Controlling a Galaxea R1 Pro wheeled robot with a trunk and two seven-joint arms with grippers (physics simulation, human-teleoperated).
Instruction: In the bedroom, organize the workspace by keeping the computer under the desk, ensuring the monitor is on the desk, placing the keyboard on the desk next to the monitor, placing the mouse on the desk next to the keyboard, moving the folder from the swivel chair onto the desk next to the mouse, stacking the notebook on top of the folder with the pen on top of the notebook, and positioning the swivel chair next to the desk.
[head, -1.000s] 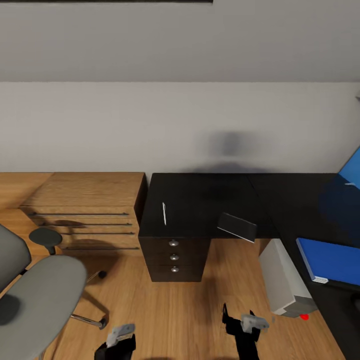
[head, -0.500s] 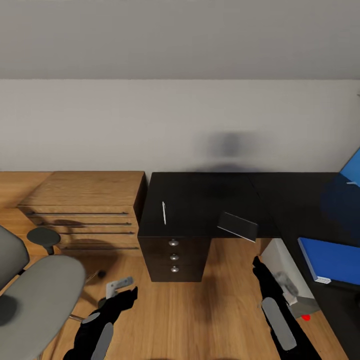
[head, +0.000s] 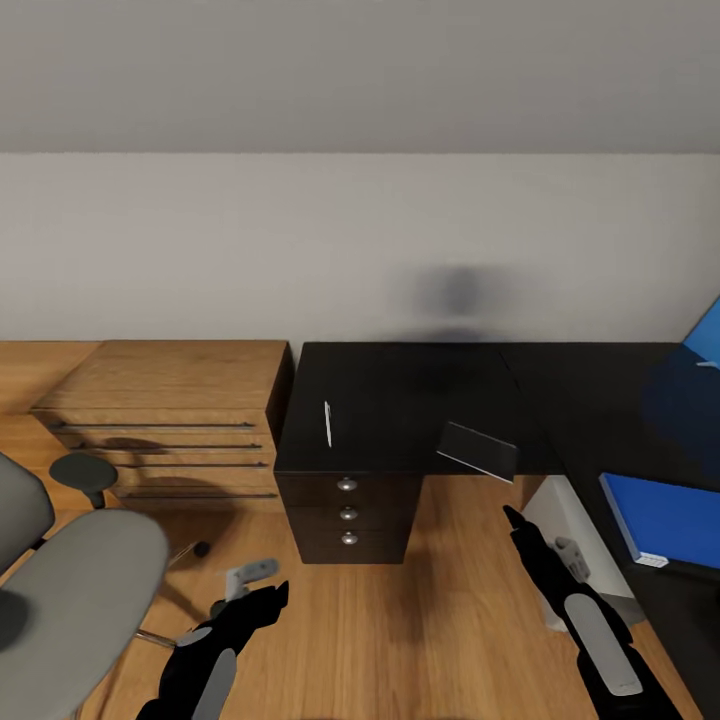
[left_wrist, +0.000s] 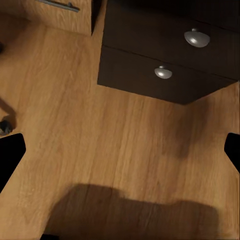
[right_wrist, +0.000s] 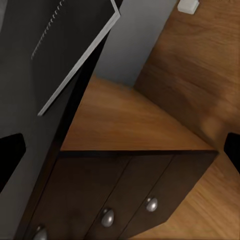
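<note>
Asking: what has been changed at the black surface (head: 400, 390)?

Answering: both arms have been lifted toward it. The folder (head: 665, 520) is laid on it at the right, the notebook (head: 478, 451) overhangs its front edge, and the pen (head: 328, 424) lies farther left. The left tool (left_wrist: 120, 150) and right tool (right_wrist: 120, 155) are spread wide, with nothing held. A notebook pickup is probably being prepared.

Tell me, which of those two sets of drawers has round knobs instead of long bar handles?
The black three-drawer cabinet under the desk has round silver knobs. The light wooden drawer chest to its left has long dark bar handles.
</note>
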